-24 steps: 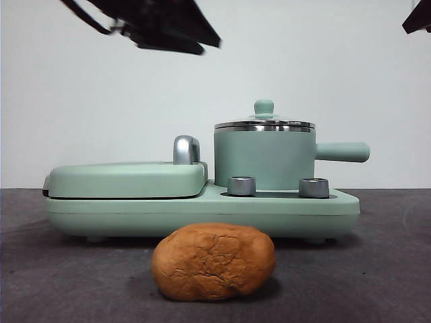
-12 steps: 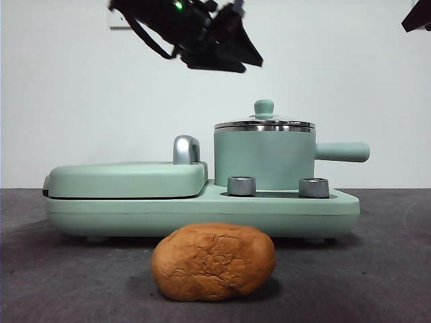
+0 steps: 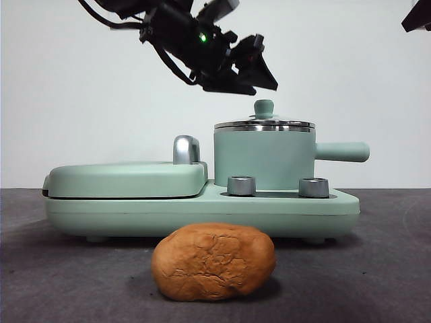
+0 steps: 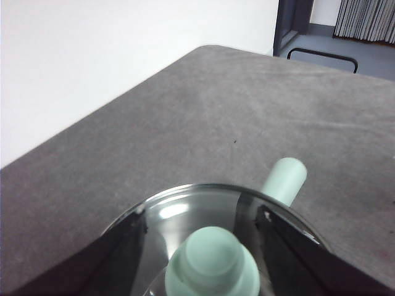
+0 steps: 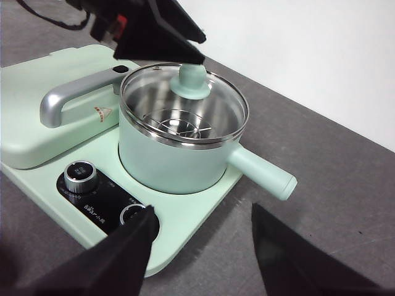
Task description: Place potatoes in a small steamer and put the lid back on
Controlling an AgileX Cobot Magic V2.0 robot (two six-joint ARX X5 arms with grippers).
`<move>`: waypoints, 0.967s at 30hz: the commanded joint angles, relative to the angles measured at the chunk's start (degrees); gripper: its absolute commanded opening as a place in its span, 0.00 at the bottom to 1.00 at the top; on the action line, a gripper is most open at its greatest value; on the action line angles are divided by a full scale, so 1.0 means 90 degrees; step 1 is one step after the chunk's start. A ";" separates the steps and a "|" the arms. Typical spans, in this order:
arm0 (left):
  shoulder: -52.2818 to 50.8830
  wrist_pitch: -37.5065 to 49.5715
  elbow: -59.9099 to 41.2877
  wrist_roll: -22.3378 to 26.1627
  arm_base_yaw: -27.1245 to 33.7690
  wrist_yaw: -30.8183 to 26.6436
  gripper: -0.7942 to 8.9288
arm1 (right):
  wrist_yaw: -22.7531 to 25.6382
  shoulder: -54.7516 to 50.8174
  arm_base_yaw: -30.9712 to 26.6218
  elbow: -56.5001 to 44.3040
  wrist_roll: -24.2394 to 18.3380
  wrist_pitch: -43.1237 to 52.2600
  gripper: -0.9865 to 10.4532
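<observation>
The bread roll, orange-brown with cracked crust, lies on the table in front of the appliance. The small steamer (image 3: 264,160) stands on the right of the base, its handle (image 3: 342,151) pointing right; it also shows in the right wrist view (image 5: 179,163). The glass lid (image 3: 264,124) sits on it, and a wire rack shows through the glass (image 5: 185,105). My left gripper (image 3: 259,81) hangs open just above and left of the lid's knob (image 4: 213,265), one jaw to each side. My right gripper (image 5: 202,213) is open and empty, back from the steamer.
A flat mint-green griddle lid (image 3: 124,178) with a chrome handle (image 3: 186,149) covers the left of the base. Two steel dials (image 3: 242,186) (image 3: 314,187) stand on the base's front. The right arm shows as a black tip (image 3: 417,17) at the top right corner.
My left gripper has come down and to the right, from the top left to just above the lid's knob. The bread roll, steamer and lid have not moved.
</observation>
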 commanded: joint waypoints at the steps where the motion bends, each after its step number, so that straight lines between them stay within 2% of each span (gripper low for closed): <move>1: 0.0260 0.0070 0.0192 -0.0027 -0.0049 -0.0010 0.40 | 0.0022 0.0022 0.0019 0.0124 0.0073 0.0075 0.30; 15: 0.0529 0.0063 0.0192 -0.0027 -0.0049 -0.0010 0.39 | 0.0022 0.0022 0.0019 0.0124 0.0073 0.0070 0.30; 17: 0.0529 0.0063 0.0192 -0.0024 -0.0051 -0.0007 0.33 | 0.0022 0.0022 0.0019 0.0124 0.0073 0.0066 0.30; 20: 0.0529 0.0063 0.0192 -0.0024 -0.0049 -0.0007 0.16 | 0.0022 0.0022 0.0019 0.0124 0.0073 0.0066 0.30; 22: 0.0529 0.0063 0.0192 -0.0022 -0.0049 -0.0007 0.10 | 0.0022 0.0022 0.0019 0.0124 0.0073 0.0066 0.30; 29: 0.0529 0.0063 0.0192 -0.0015 -0.0056 -0.0007 0.10 | 0.0024 0.0022 0.0017 0.0124 0.0073 0.0063 0.30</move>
